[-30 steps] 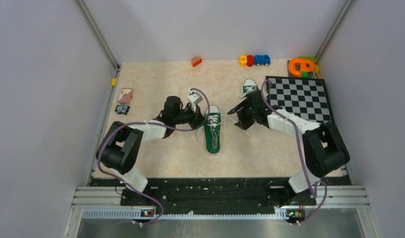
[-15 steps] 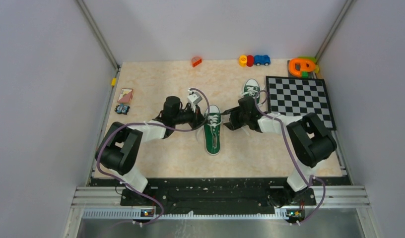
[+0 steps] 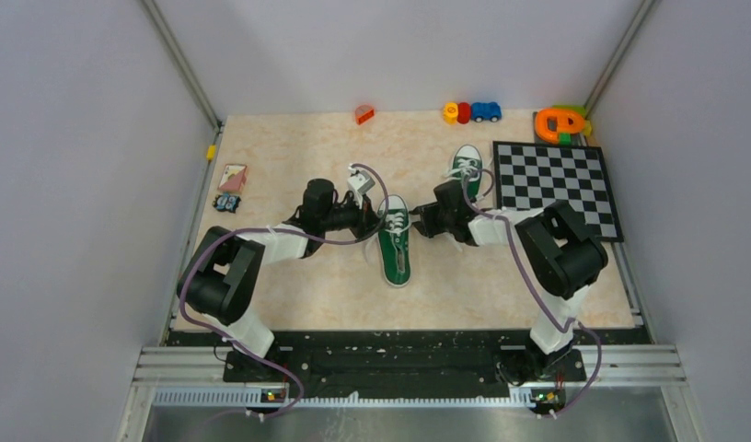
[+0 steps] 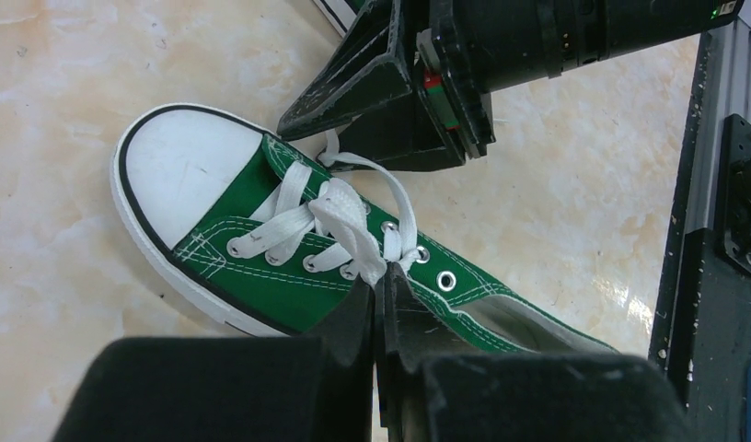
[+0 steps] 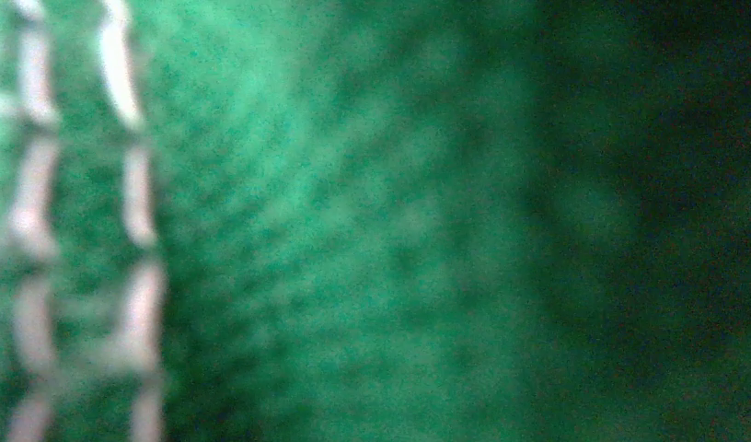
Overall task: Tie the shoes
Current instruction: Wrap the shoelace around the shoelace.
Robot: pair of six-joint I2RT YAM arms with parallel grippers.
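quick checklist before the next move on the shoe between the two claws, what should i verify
1. Left claw shut on the lace: ok, it is pinched at the fingertips.
2. Right claw at the far side of the shoe: ok, close to the lacing.
3. Right claw holding any lace: cannot tell.
4. Right wrist view usable: not ok, only blurred green canvas.
5. Other shoe out of the way: not ok, right against the right claw's wrist, beside the checkerboard.
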